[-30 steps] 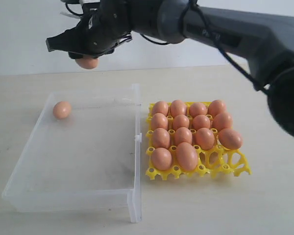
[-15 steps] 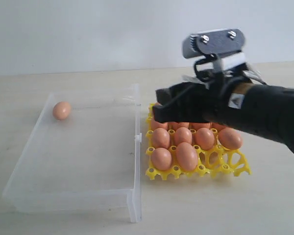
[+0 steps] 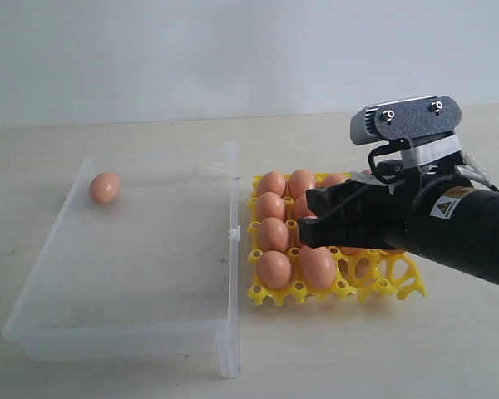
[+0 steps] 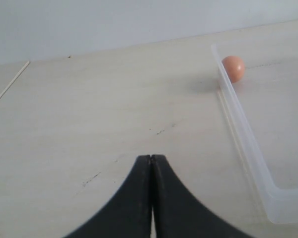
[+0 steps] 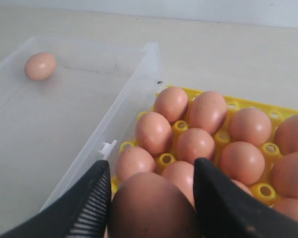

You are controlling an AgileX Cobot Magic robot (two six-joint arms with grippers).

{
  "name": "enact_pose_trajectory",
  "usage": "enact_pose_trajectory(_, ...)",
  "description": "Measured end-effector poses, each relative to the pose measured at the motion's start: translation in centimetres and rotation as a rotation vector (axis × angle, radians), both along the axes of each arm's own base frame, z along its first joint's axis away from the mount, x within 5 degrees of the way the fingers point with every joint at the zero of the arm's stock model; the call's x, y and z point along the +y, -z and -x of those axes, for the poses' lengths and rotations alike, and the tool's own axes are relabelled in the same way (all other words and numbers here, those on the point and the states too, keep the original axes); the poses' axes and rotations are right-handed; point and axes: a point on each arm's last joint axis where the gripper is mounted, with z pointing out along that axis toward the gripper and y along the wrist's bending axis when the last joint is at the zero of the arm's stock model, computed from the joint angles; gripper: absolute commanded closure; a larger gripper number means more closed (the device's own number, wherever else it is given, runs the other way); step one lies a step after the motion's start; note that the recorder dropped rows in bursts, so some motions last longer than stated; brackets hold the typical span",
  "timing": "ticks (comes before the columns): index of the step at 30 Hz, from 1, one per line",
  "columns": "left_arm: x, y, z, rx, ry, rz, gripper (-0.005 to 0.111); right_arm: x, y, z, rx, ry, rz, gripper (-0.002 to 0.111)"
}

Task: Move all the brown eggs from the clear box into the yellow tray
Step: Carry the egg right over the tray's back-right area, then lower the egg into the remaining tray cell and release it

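The fingers [image 5: 87,206] of the right gripper [image 5: 151,171] stand wide apart with one brown egg [image 5: 151,210] clamped between them, its shell touching the inner face of each finger. Seen from the wrist, this held egg hangs over the near rows of the yellow tray [image 5: 228,105]. The other eggs [image 5: 171,103] sit upright in their cells close beneath and beyond it, though whether the held egg touches any of them cannot be told. In the exterior view the right arm's dark body lies low across the tray's middle and right side and hides the cells there. The left columns of seated eggs show clearly, and bare yellow lattice shows at the near right corner. The clear box [image 3: 230,274] lies just beside the tray on its left, its long wall running along the tray's edge. It holds a lone egg [image 3: 105,188] lying on its floor in the far left corner, close to the walls. The left gripper [image 4: 151,157] has its two dark fingers pressed flat together with nothing between them. It hangs above the bare table [image 4: 89,124] outside the box's wall.
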Motion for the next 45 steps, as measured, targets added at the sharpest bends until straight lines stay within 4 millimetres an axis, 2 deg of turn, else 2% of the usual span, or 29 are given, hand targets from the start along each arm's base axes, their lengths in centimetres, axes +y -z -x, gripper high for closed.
enact_pose_trajectory(10, 0.0, 0.0, 0.0, 0.000, 0.000, 0.000, 0.107, -2.0, 2.3, 0.5, -0.090, 0.123, 0.010, 0.108)
enact_pose_trajectory(16, 0.0, 0.0, 0.0, 0.000, 0.000, 0.000, 0.107, -1.9, 3.1, 0.2, -0.079, 0.167, -0.024, 0.108)
enact_pose_trajectory(32, 0.0, 0.0, 0.0, 0.000, 0.000, 0.000, 0.107, -1.3, 7.2, -0.6, 0.056, 0.239, -0.090, 0.108)
enact_pose_trajectory(45, 0.0, 0.0, 0.0, 0.000, 0.000, 0.000, 0.107, -0.9, 7.6, -1.1, 0.061, 0.248, -0.101, 0.108)
